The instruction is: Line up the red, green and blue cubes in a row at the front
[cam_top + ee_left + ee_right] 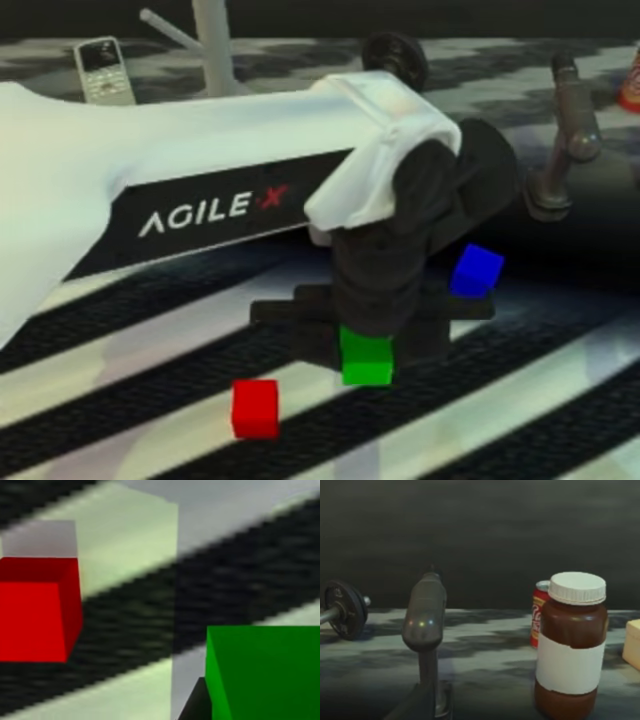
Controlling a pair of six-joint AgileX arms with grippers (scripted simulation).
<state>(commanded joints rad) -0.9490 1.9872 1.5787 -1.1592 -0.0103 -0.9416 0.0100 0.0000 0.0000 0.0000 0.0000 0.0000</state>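
Left hand [366,345] is low over the green cube [366,360], grip state I cannot tell. Red cube [255,408] sits front-left, blue cube [476,271] lies farther back; row unfinished.

Three cubes are in view: one red cube [255,408], one green cube [366,358] and one blue cube [476,271]. There is one phone [103,70], one dumbbell [342,609], one brown jar [571,647] with a white lid, one red can [539,611] behind it, and one dark grey tool [566,135] standing upright. One white arm [150,170] reaches across from the left.
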